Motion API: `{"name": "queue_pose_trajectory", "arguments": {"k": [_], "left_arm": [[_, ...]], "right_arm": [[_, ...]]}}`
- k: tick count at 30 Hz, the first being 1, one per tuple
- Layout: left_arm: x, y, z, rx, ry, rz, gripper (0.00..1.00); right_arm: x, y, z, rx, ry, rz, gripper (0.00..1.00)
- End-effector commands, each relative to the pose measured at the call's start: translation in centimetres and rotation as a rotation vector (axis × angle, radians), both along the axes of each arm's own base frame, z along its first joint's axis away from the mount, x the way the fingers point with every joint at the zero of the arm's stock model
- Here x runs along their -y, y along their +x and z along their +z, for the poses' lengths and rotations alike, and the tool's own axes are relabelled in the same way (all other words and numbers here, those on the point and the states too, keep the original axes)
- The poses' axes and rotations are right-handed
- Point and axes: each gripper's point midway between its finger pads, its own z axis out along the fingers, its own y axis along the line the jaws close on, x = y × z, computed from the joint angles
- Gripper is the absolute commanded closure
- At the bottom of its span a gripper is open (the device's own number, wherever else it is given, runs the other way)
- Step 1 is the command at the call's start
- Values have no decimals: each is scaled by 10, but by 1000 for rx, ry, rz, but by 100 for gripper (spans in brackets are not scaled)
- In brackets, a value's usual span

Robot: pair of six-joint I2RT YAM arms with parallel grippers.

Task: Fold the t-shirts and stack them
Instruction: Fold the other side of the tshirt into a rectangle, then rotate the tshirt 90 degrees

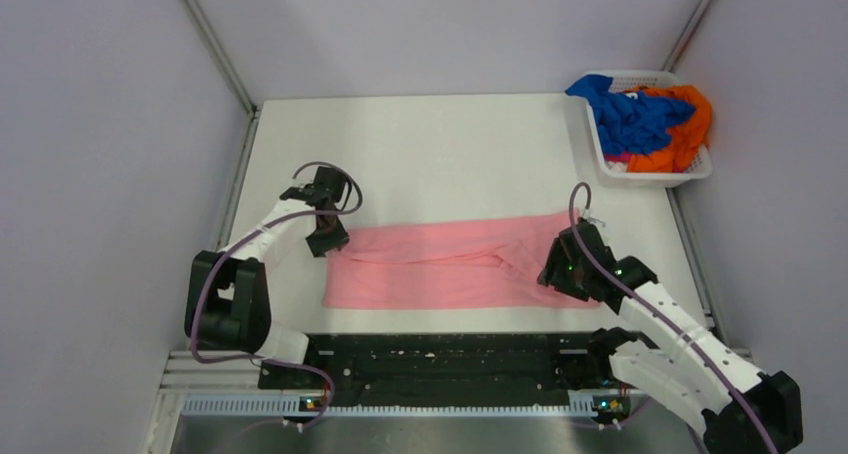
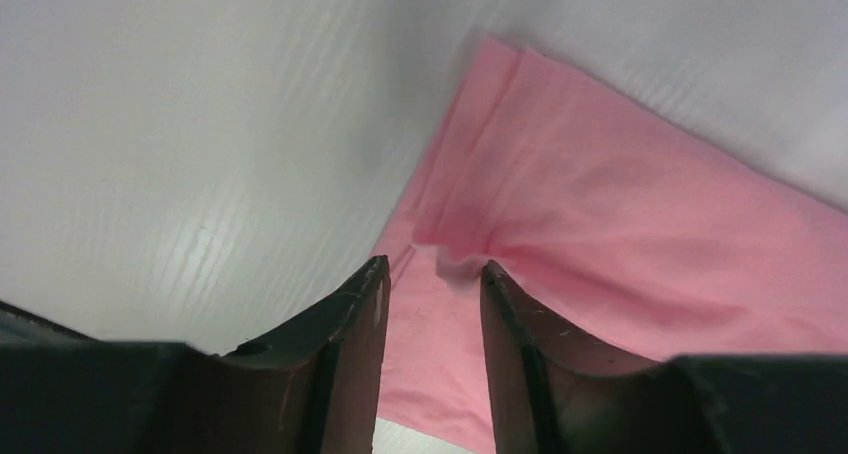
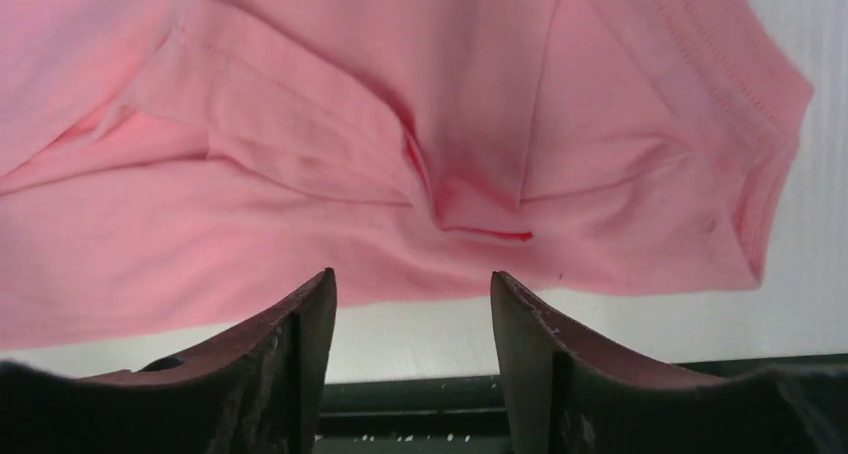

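A light pink t-shirt lies folded into a long strip across the near middle of the white table. My left gripper is open just above the shirt's left end; in the left wrist view its jaws straddle a small raised fold of pink cloth. My right gripper is open over the shirt's right end; in the right wrist view the jaws hover empty above the shirt's near hem, with the sleeve beyond. The royal blue shirt and the bright orange shirt lie crumpled in the basket.
A white slatted basket stands at the table's far right corner. A black rail runs along the near edge between the arm bases. Grey walls close in the table on the left, back and right.
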Motion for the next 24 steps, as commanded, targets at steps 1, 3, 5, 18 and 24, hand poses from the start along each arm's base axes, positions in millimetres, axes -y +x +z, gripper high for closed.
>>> {"name": "queue_pose_trajectory", "arguments": {"k": [1,3,5,18,24], "left_arm": [[-31,8,42,106,110,120,44],[-35,14,64,162,117,138,17],[-29,23,78,214,81,122,2],[79,32,22,131,-435,-163,1],[67,19,-5,59,-375,-138,1]], "right_arm": [[-28,-24,26,-40,170,93,34],[-27,-17,36,11,155,115,19],[-23,-1,45,81,119,109,7],[-72,115,14,145,76,257,1],[-93,85,-8,37,161,352,1]]}}
